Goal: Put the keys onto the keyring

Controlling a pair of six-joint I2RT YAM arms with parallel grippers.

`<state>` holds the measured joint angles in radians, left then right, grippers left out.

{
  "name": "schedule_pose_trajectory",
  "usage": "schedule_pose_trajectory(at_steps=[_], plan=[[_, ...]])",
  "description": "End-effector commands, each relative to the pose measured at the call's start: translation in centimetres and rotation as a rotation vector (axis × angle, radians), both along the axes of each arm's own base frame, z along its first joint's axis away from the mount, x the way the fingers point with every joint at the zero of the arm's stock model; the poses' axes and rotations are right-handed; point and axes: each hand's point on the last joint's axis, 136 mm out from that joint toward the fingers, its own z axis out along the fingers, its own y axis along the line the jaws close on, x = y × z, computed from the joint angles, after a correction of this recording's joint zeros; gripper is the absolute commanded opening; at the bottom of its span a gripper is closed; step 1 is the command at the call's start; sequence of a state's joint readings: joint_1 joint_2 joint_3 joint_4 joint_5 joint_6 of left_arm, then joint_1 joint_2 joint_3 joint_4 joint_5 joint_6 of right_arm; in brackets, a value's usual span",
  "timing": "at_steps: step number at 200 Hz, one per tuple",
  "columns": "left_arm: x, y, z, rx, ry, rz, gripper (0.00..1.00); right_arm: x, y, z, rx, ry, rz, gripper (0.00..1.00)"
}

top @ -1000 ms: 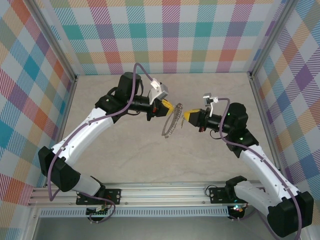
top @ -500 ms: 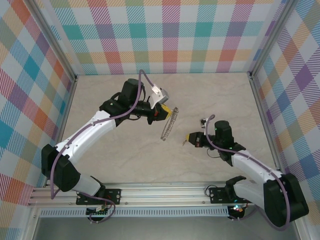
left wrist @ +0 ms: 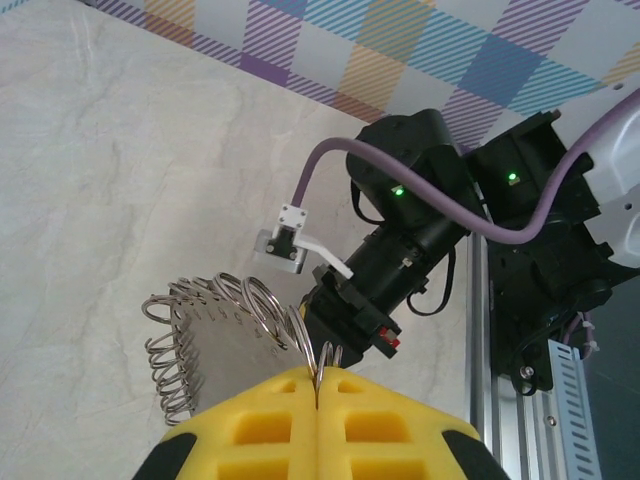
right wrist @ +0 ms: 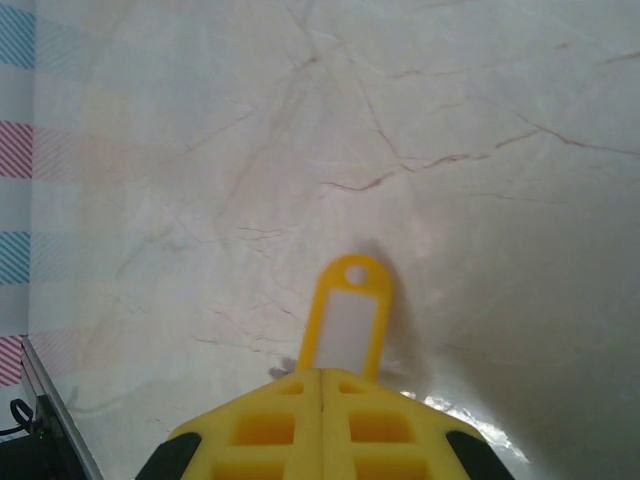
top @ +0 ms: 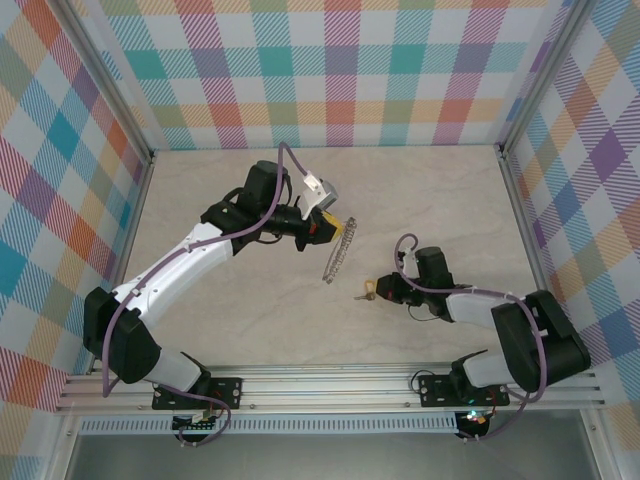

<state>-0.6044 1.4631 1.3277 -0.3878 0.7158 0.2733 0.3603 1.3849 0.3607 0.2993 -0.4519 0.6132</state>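
Marble table [top: 250, 310]: one keyring [top: 337, 255], one key [top: 366, 293]

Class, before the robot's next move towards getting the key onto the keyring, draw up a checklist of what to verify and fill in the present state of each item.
1. Left gripper shut on the keyring: ok, the wire is pinched between its fingers.
2. Right gripper shut on the key: ok, the yellow tag sticks out past the fingertips.
3. Hole in the key's tag free of the fingers: ok.
4. Key meeting the keyring: not ok, they are apart in the top view.
5. Key lifted off the table: cannot tell.
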Motion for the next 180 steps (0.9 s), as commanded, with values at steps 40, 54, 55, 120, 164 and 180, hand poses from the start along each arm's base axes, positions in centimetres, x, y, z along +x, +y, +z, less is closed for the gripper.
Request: schedule_pose_trajectory(at_steps=[40, 54, 55, 120, 164, 180], plan=[[-1.1, -0.6, 1.1, -0.051, 0.005, -0.053, 0.00, 2.7, 0.9, 6.7, 0.066, -0.156, -0.007, 0.43], [-1.3, -0.7, 1.1, -0.055, 0.015, -0.065, 0.00, 2.7, 0.9, 9.7, 0.080, -0.222, -0.004, 0.45], [-1.3, -0.7, 1.1, -0.056, 0.016, -0.068, 0.00, 2.7, 0.9, 9.9, 0.081, -0.229, -0.005, 0.45], [-2.3, -1.3, 2.4, -0.086, 0.063, -0.145, 0.00, -0.6, 2.5, 27.2, 0.279, -0.685, 0.205, 0.49], [-2.8, -1.8, 3.9, -0.121, 0.078, -0.195, 0.00, -2.2, 3.9, 31.4, 0.412, -0.747, 0.343, 0.44], [-3.0, -1.8, 4.3, -0.129, 0.082, -0.206, 0.00, -2.5, 4.1, 32.2, 0.437, -0.756, 0.361, 0.40]])
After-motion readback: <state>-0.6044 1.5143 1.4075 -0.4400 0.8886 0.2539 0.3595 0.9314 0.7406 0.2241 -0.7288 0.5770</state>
